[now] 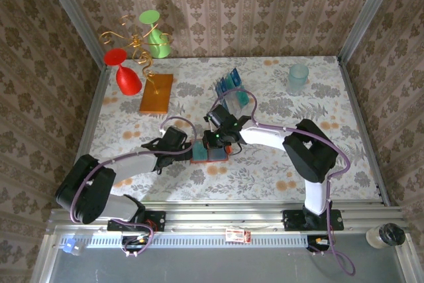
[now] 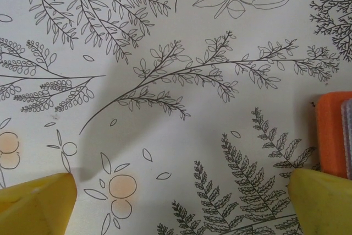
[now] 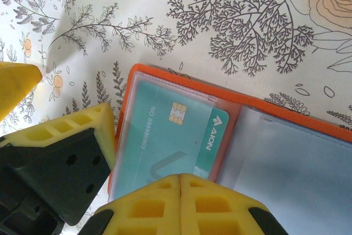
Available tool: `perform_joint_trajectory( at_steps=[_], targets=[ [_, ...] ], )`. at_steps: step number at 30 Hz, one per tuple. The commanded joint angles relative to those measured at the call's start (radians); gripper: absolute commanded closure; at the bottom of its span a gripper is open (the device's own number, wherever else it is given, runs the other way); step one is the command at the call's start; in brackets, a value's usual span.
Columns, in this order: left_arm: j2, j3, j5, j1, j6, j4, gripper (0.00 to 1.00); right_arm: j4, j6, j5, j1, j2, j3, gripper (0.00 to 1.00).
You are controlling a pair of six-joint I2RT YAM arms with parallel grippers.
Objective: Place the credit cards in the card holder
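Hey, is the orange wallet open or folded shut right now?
Open. The wallet lies spread flat, both inner pockets facing up, with a teal card tucked in one pocket.

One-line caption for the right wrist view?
Shut right pincer at a teal card pocketed in the open orange card holder.

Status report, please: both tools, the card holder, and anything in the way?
Left tool open, one finger beside the card holder. Right tool shut at the teal card, which sits in the holder's clear pocket. Nothing blocking.
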Motion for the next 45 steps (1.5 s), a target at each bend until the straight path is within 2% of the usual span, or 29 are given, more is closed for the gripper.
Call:
perform_joint_trajectory(
  at_steps=[1, 19, 27, 39, 45],
  targets=[
    [0.014, -0.012, 0.008, 0.005, 0.015, 0.011, 0.00, -0.010, -0.008, 0.016, 0.005, 0.038, -0.003, 0.95],
    [0.038, -0.018, 0.016, 0.004, 0.013, 0.037, 0.00, -0.011, -0.003, -0.019, 0.026, 0.125, 0.046, 0.95],
    [0.000, -0.003, 0.013, 0.007, 0.016, 0.008, 0.00, -0.032, -0.012, -0.018, 0.023, 0.065, 0.043, 0.95],
    [-0.108, 0.091, 0.081, 0.015, 0.010, -0.063, 0.00, -0.072, -0.057, -0.001, -0.082, -0.097, -0.002, 0.92],
    [-0.089, 0.139, 0.073, -0.056, -0.024, -0.054, 0.00, -0.074, -0.084, -0.028, -0.129, -0.077, -0.026, 0.92]
  ],
)
